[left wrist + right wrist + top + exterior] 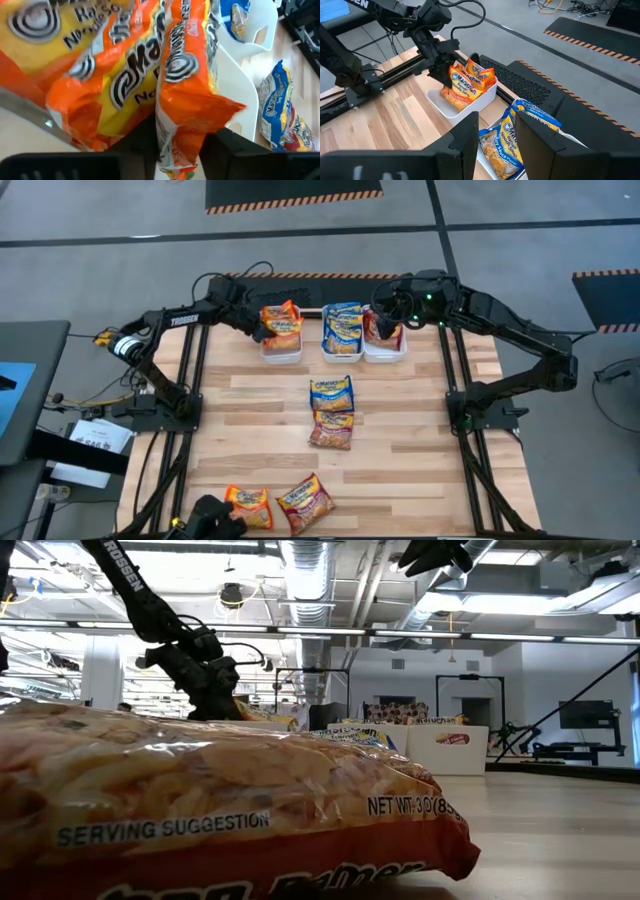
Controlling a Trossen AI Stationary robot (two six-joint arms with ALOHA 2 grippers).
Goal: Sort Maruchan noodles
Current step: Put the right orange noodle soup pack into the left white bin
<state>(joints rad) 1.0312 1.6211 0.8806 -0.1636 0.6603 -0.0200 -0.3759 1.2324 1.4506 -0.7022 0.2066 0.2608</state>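
Three white bins stand in a row at the table's far edge. The left bin (282, 352) holds orange Maruchan packets (282, 320), the middle bin (342, 352) holds blue ones (343, 328), and the right bin (385, 352) holds dark red ones (382, 330). My left gripper (262, 332) (177, 150) is at the left bin's left end, shut on an orange packet. My right gripper (388, 305) (497, 135) hovers open above the middle and right bins, holding nothing. On the table lie a blue packet (332, 393), a dark red one (332, 430), an orange one (250, 505) and another dark red one (305, 502). My left gripper pinches an orange packet by its end (175, 145) between the two fingers (137, 147). The fingers come slanting down from the table's left. The packet stands on edge inside the left bin, leaning against the other orange packets (115, 75).
Black arm frames run along both table sides (190, 380) (455, 380). The near dark red packet (200, 800) fills much of the low view. Bare wood (420, 470) lies right of the loose packets.
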